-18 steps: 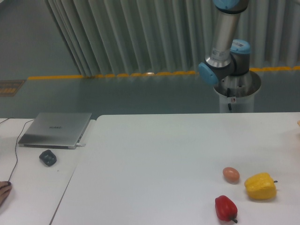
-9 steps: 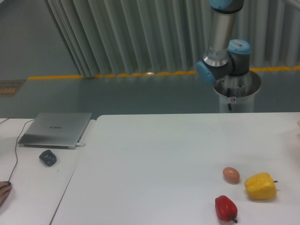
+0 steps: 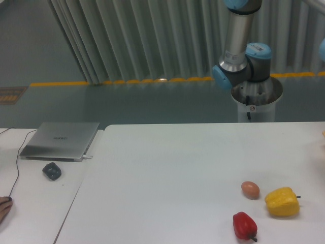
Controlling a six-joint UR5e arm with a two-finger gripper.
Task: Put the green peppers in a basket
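No green pepper shows in the camera view, and no basket shows whole. The robot arm (image 3: 238, 46) stands on its pedestal (image 3: 256, 101) behind the table's far edge, and its upper link rises out of the top of the frame. The gripper is out of view. A yellow pepper (image 3: 282, 202), a smaller red pepper (image 3: 244, 225) and a brown egg (image 3: 250, 189) lie on the white table (image 3: 177, 173) at the front right.
A closed grey laptop (image 3: 61, 140) and a small dark mouse-like object (image 3: 51, 171) sit on the left table. A hand (image 3: 4, 208) shows at the left edge. A blue arm joint (image 3: 322, 50) and an orange sliver (image 3: 323, 133) show at the right edge.
The arm's upright link has shifted slightly left, and a blue joint has come into view at the right edge. The things on the table have not moved.
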